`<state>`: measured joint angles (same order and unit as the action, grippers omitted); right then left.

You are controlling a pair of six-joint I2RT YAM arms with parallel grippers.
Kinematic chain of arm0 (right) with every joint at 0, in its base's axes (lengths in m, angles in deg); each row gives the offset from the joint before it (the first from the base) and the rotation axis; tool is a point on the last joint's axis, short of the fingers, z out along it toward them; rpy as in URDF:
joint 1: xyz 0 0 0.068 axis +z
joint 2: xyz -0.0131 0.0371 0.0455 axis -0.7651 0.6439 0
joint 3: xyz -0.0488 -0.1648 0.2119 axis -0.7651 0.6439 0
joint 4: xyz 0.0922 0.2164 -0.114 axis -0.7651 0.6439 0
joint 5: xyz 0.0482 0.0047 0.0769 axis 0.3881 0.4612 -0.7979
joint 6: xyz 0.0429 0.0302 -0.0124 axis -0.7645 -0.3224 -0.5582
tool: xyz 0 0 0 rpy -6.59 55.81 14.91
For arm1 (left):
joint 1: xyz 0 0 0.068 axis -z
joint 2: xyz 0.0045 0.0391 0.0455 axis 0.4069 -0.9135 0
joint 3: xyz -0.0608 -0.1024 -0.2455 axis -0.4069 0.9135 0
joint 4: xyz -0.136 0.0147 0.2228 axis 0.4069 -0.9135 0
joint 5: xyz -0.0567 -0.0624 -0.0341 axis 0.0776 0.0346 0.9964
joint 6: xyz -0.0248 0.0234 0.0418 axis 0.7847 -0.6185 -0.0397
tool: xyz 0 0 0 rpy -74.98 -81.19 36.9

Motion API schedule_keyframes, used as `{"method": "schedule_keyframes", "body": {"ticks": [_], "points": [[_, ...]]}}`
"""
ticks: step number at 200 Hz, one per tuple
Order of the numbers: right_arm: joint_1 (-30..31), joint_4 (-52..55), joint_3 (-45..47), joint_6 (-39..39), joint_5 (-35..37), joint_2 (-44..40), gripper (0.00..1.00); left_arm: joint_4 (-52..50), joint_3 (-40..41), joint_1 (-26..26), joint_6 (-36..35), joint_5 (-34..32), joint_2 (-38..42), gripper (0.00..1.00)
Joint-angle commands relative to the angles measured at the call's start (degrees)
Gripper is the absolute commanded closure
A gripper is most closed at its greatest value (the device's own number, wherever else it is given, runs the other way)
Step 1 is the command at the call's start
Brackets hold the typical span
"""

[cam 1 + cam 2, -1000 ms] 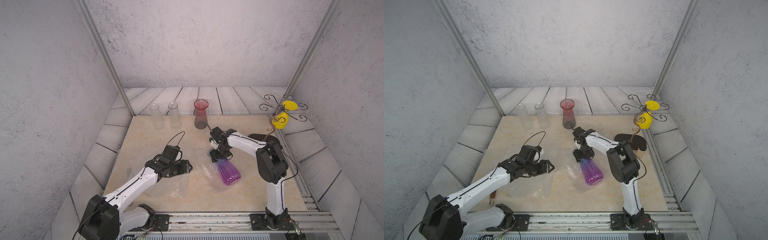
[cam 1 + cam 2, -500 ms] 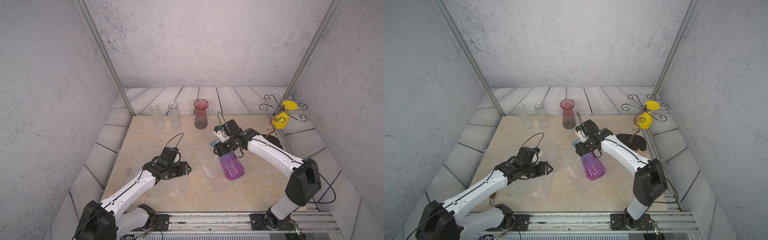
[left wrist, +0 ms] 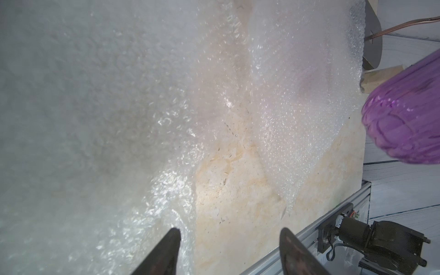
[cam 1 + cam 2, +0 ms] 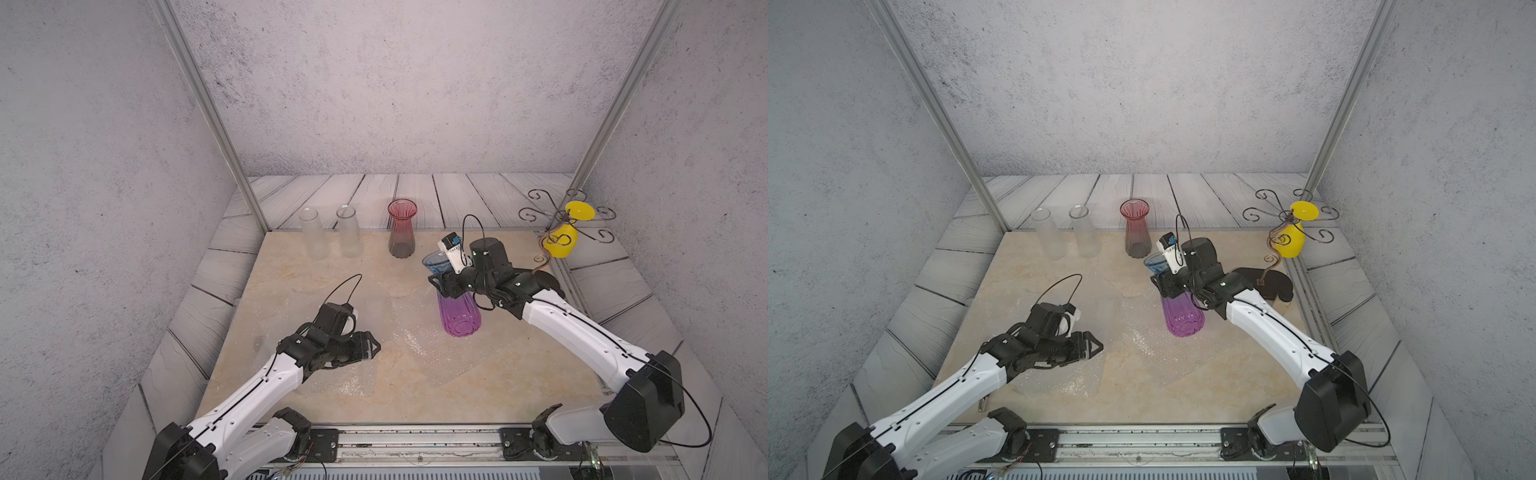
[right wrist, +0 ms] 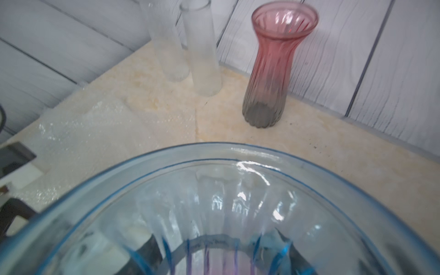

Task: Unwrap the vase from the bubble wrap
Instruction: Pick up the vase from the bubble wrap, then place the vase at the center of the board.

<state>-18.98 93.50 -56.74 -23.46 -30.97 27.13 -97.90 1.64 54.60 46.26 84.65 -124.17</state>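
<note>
**Right end effector (image 4: pixel 445 288) clamped on the neck of a ribbed glass vase (image 4: pixel 459 318), held over the flat bubble wrap (image 4: pixel 417 347).**
The vase has a blue rim and a purple belly. The left end effector (image 3: pixel 229 238) hovers with jaws spread over the crinkled, shiny sheet. The glass looks slick, so it is best carried upright and set down on the bare marbled tabletop (image 4: pixel 498 386).

Robot lab booth — alu posts (image 4: pixel 214 124), backdrop walls (image 4: pixel 395 83), 2 arms (image 4: pixel 257 386) on rail (image 4: pixel 415 440).

Blue-rimmed vase (image 5: pixel 238 202) close up, pink vase (image 5: pixel 273 71) beyond
</note>
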Motion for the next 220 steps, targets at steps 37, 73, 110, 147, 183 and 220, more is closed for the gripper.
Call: {"method": "schedule_keyframes", "body": {"ticks": [37,73,110,147,183,220], "points": [[-4.87,-25.82,-7.37,-0.88,-1.08,9.84,1.0,-4.11,1.02,-0.25,1.27,-0.06,4.17,0.33],[-7.55,-36.77,-13.13,-2.39,-1.07,19.47,1.0,-8.3,-1.5,-0.26,2.68,0.9,3.21,0.32],[-9.34,-50.67,-17.18,-4.04,-0.46,29.6,1.0,-13.51,-4.96,-0.27,3.41,-0.27,3.65,0.33],[-11.2,-57.76,-22.73,-3.09,-2.18,38.61,1.0,-15.26,-8.14,-0.26,3.53,-0.29,1.44,0.33],[-12.68,-59.62,-26.69,-0.53,-2.83,45.07,1.0,-18.53,-9.09,-0.22,2.04,-0.38,0.81,0.33],[-13.64,-62.91,-27.87,0.02,-3.74,49.6,0.92,-16.69,-7.34,-0.98,3.22,0.58,0.62,0.33]]}}
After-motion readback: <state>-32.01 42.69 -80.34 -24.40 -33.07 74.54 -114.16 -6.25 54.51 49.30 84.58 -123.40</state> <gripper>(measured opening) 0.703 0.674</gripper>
